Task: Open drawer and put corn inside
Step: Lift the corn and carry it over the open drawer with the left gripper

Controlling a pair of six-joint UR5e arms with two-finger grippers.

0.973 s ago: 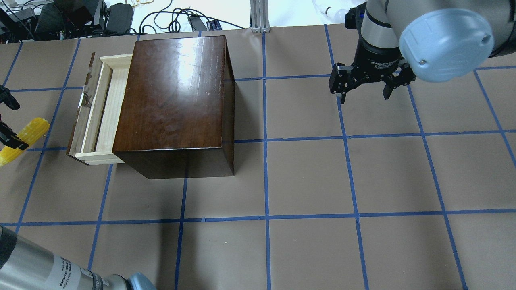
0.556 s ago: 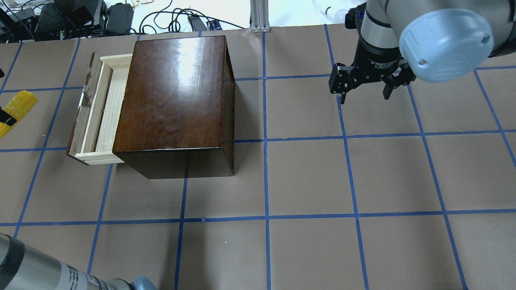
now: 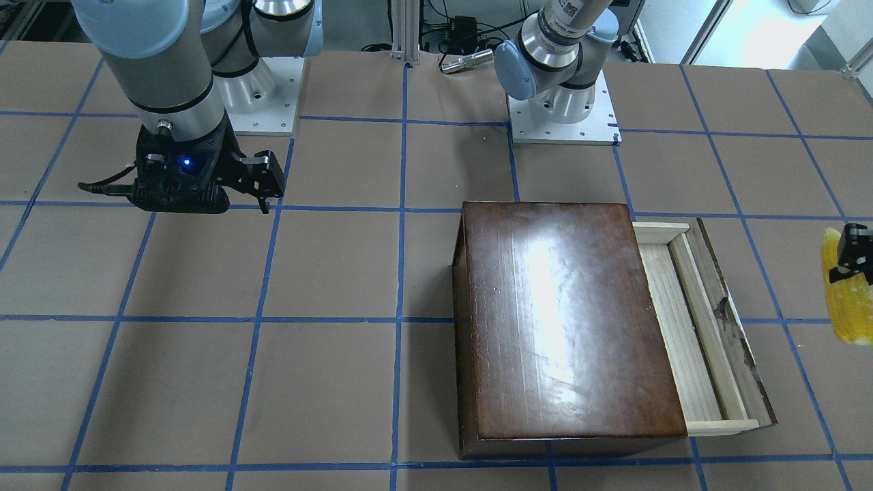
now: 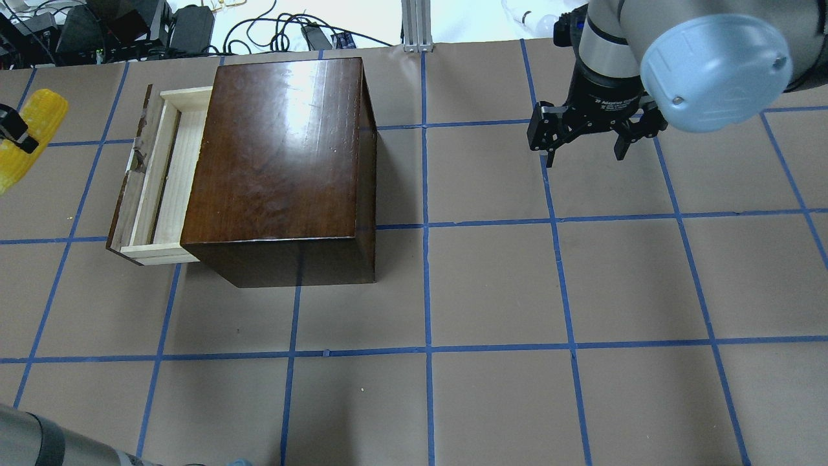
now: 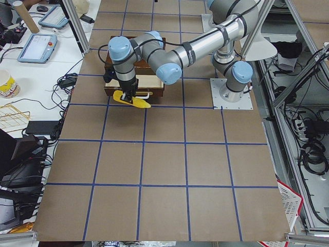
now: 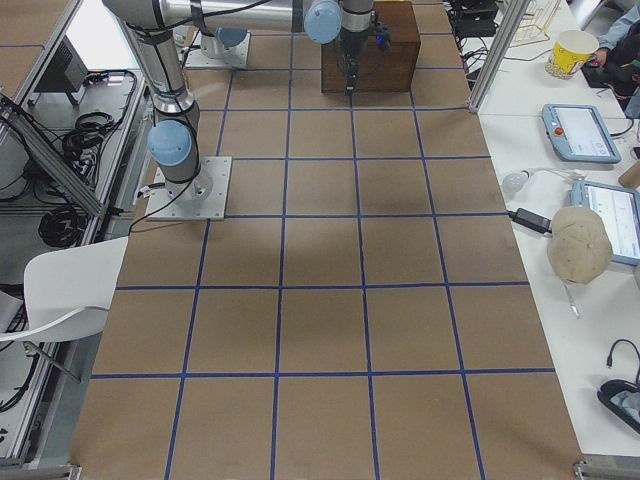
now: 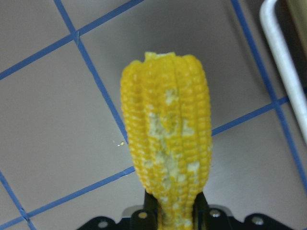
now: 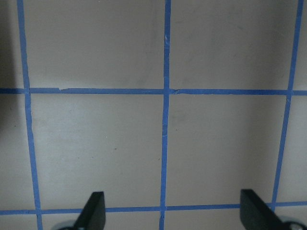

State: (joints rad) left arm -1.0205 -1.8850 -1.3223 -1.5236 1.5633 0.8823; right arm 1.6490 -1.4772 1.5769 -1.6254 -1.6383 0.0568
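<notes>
The drawer (image 4: 158, 178) stands pulled out from the left side of the dark-brown box (image 4: 278, 162); its pale wood tray is empty. My left gripper (image 4: 14, 131) is shut on the yellow corn (image 4: 26, 139) and holds it above the table, left of the drawer front and apart from it. In the left wrist view the corn (image 7: 168, 139) points away from the fingers (image 7: 151, 208), with the drawer's whitish handle (image 7: 283, 72) at the upper right. The front-facing view shows the corn (image 3: 844, 300) at its right edge. My right gripper (image 4: 585, 155) is open and empty, well right of the box.
The table is brown paper with a blue tape grid (image 4: 427, 223). Cables and power bricks (image 4: 116, 29) lie beyond the far edge. An aluminium post (image 4: 417, 26) stands at the far middle. The right wrist view shows only bare grid between open fingers (image 8: 93, 211).
My left gripper has carried the corn toward the table's far side, along the left of the drawer front. The right arm, box and drawer have not moved.
</notes>
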